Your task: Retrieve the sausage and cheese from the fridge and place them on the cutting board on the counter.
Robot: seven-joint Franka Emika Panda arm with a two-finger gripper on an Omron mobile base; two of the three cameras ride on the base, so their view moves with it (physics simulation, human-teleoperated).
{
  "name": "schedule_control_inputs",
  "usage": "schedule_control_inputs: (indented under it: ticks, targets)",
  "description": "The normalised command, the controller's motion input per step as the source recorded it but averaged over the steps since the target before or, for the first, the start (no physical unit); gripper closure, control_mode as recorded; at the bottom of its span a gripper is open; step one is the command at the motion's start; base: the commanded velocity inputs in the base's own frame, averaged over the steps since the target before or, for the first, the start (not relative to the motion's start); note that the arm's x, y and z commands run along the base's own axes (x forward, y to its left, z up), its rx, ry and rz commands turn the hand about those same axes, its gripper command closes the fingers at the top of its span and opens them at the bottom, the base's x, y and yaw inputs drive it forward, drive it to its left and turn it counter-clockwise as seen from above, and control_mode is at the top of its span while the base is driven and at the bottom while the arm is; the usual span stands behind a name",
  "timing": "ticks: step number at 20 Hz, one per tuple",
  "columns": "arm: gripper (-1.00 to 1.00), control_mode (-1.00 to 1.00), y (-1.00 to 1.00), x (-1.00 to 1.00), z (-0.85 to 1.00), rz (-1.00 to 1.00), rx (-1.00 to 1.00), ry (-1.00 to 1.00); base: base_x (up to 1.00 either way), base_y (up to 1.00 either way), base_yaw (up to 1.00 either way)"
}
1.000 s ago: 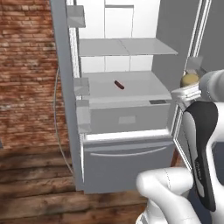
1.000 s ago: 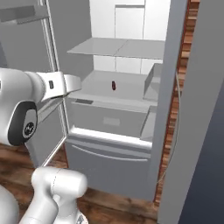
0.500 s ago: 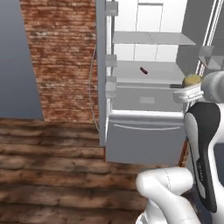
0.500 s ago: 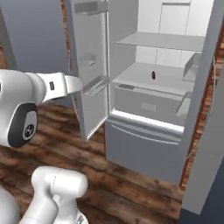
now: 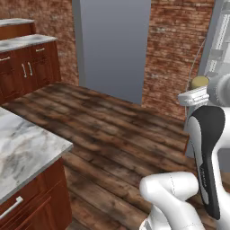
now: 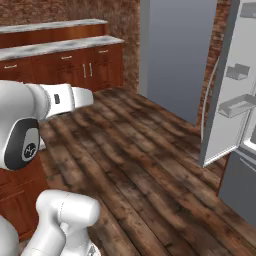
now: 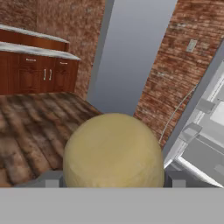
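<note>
Between tool (image 7: 113,183) tips | cheese (image 7: 113,151): round, smooth, yellowish-tan ball | tool clamped on cheese

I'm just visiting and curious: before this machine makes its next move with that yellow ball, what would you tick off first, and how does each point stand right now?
1. Cheese held in the claw: ok, it sits between the two fingertips.
2. Cheese seen at the arm's end from the base too: ok, a tan lump shows there.
3. Wooden floor ahead free of obstacles: ok.
4. Counter within sight: ok, a marble corner lies near the base.
5. Cutting board located: cannot tell from these pictures.
6. Fridge door shut: not ok, it stands open.
</note>
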Motion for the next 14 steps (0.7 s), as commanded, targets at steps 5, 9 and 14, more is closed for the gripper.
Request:
schedule_control_inputs:
  ticks: [5,9,14]
  targets:
    - [1.0,1.0,0.0,0.0,0.0,0.0,0.0,0.0,-0.72,0.61,0.92]
    - [1.0,1.0,0.0,0.0,0.0,0.0,0.0,0.0,-0.41,0.67,0.81]
    - [1.0,1.0,0.0,0.0,0.0,0.0,0.0,0.0,0.08,0.91,0.5]
